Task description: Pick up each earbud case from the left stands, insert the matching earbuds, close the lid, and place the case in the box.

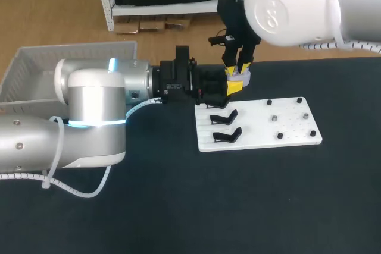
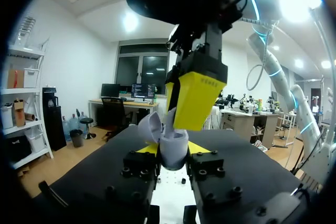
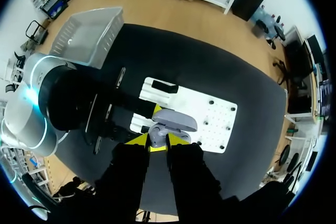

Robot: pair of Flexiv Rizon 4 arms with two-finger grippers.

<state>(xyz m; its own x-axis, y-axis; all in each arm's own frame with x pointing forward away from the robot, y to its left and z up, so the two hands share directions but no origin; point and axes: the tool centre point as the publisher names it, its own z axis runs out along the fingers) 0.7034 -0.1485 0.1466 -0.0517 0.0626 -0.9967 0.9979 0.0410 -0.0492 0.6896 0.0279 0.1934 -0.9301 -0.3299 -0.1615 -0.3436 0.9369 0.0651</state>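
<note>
Currently left gripper [image 2: 174,150] clamps the open pale-grey plastic earbud case [image 3: 173,119] — right gripper [image 1: 237,68] at its 12 o'clock, can't tell its grip.

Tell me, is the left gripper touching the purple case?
Touching. In the left wrist view the earbud case sits between the yellow tips of the left gripper, both pressing its sides.

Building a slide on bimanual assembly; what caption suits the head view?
Left hand holds an earbud case at the stand board's edge; right hand meets it from above, its grip unclear.
</note>
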